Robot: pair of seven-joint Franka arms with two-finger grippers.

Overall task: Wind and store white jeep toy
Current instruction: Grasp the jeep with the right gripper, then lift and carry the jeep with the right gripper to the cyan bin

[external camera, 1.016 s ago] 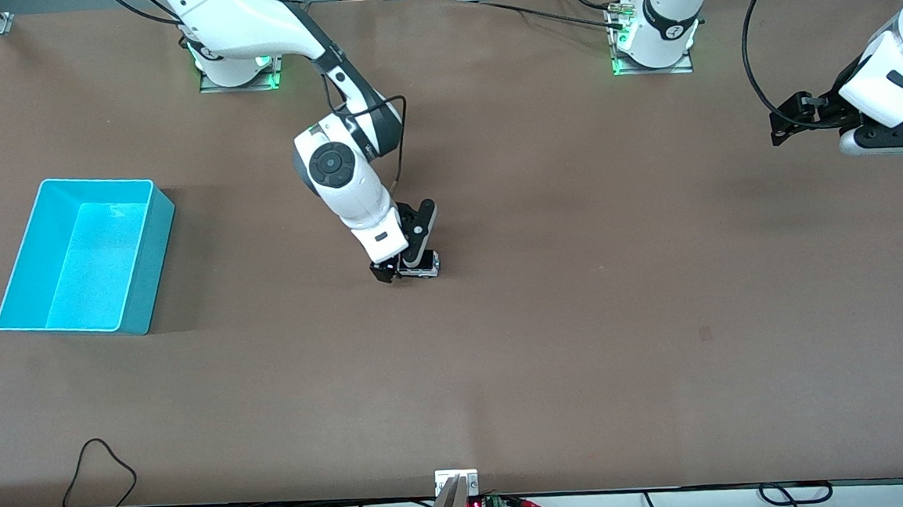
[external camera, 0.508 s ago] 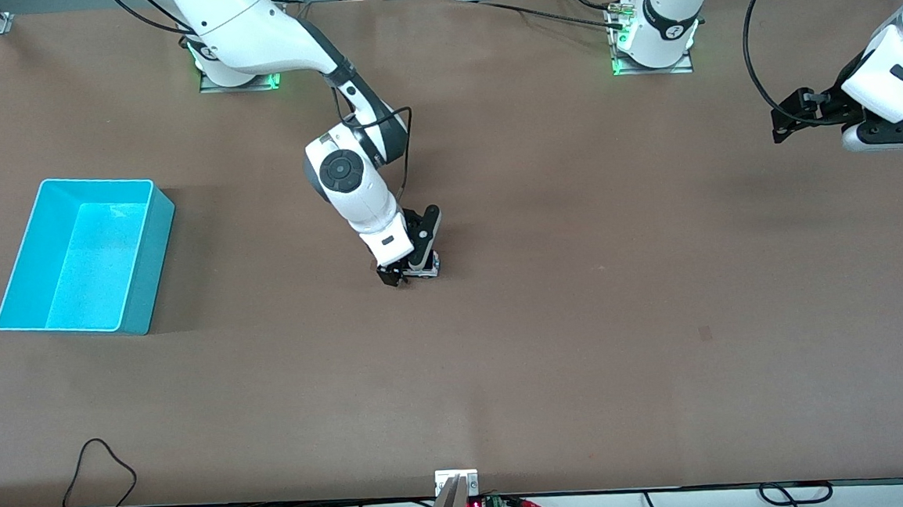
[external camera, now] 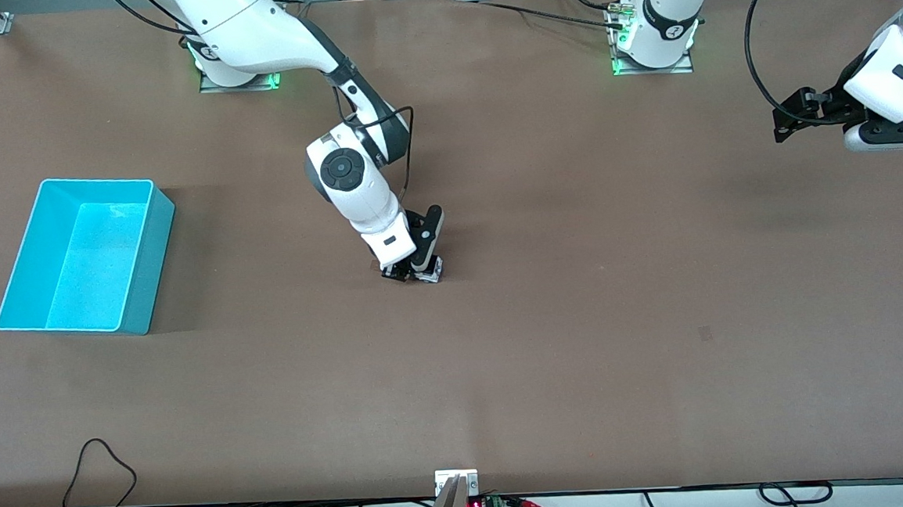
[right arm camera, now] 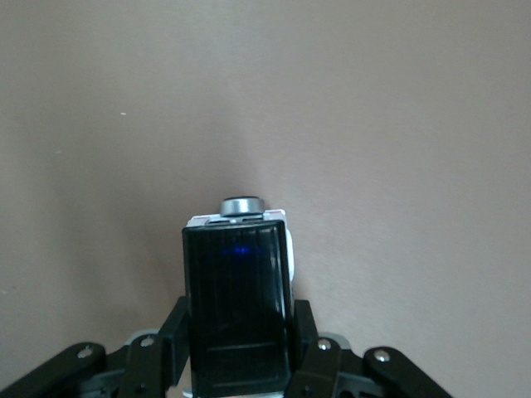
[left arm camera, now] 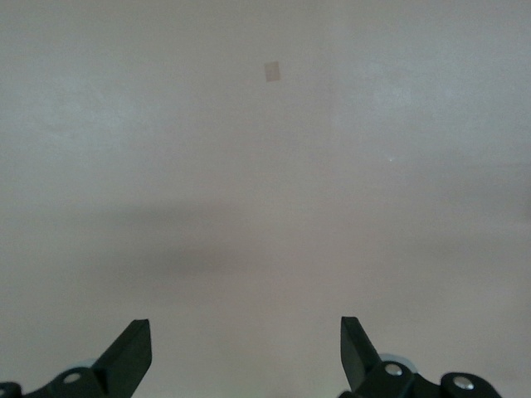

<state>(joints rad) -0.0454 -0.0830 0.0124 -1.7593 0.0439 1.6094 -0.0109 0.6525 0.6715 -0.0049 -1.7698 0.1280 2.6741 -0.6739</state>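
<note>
Brown bench [external camera: 581, 316] carries the small white jeep toy with black roof [right arm camera: 239, 319] mid-surface, clamped by the right tool [external camera: 409, 272] for winding. Left tool [left arm camera: 245, 356] waits released, aloft at its own end.

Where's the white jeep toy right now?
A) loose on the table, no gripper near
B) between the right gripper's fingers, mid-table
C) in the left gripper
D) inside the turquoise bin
B: the right wrist view shows the right gripper shut on the white jeep toy, mid-table; the left gripper is open and empty.
</note>
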